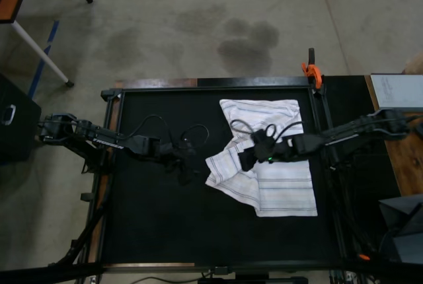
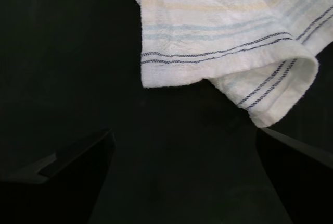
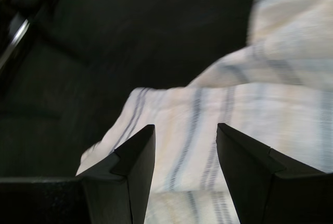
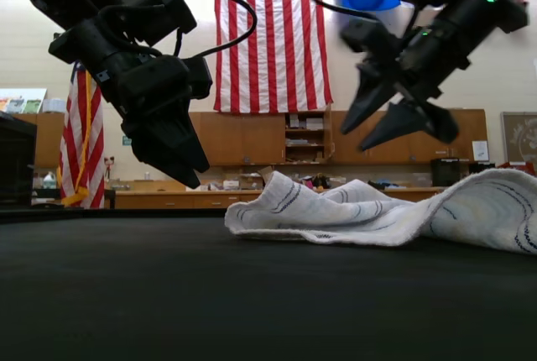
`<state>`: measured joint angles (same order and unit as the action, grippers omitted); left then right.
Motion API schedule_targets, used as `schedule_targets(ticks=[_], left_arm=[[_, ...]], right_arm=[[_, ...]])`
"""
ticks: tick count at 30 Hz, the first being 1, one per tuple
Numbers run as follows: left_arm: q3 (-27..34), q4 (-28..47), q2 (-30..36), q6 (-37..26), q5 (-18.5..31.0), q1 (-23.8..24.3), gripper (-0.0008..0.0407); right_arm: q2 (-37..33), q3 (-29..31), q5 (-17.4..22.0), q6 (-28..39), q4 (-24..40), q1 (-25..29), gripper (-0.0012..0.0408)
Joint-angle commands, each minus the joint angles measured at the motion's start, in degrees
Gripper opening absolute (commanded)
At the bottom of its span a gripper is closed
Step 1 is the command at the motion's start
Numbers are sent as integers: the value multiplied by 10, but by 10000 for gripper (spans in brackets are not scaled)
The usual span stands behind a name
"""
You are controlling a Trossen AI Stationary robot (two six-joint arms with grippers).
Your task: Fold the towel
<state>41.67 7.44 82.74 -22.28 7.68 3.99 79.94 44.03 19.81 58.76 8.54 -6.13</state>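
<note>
Towel (image 1: 277, 178) sits on the right half of the black tabletop (image 1: 152, 224) in the top view, partly folded — a flap is doubled over toward the left and lies at an angle, so the outline is irregular rather than a clean rectangle. White soft cloth, thin dark grey stripes plus faint pastel blue and yellow bands along its length. In the exterior view it lies low and rumpled with a raised ridge near its left corner.

Right tool (image 3: 186, 166) hangs above the towel's middle, jaws spread, nothing between them — the right wrist view shows striped cloth straight below the gap. Exterior view has it clear of the fabric, not touching. Likely staged there to come down on the folded flap or an edge, though that wrist view is blurred, so I can't say which edge.

Left tool (image 2: 182, 177) is over bare tabletop just left of the towel, released and empty; the left wrist view shows the turned-over corner (image 2: 270, 94) ahead of it, apart from the fingers (image 2: 78, 161). Placement suggests it's lined up for that near corner.

Judgement: fold is partway; layers are not aligned, so the next grasp needs to take one layer edge cleanly, not the doubled corner.

Orange clamp (image 1: 312, 71) at the far right tabletop edge, not involved.
</note>
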Motion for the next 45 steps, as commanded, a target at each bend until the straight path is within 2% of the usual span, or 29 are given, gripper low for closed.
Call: schedule_targets(ticks=[1,7,12,18,29,37,45], left_arm=[[2,1,0,0,0,0,374],[2,3,0,1,0,0,374],[2,7,-1,3,-1,0,374],[2,14,-1,3,-1,0,374],[2,14,-1,3,-1,0,374],[2,14,-1,3,-1,0,374],[2,14,-1,3,-1,0,374]], right_arm=[[40,31,-1,-29,0,-5,153],[143,118,-25,-131,12,-6,153],[189,154,-23,-158,71,-3,153],[186,135,-22,-221,77,19,153],[186,111,-33,-379,78,84,153],[186,94,-97,-455,78,131,153],[186,90,-136,-475,79,155,152]])
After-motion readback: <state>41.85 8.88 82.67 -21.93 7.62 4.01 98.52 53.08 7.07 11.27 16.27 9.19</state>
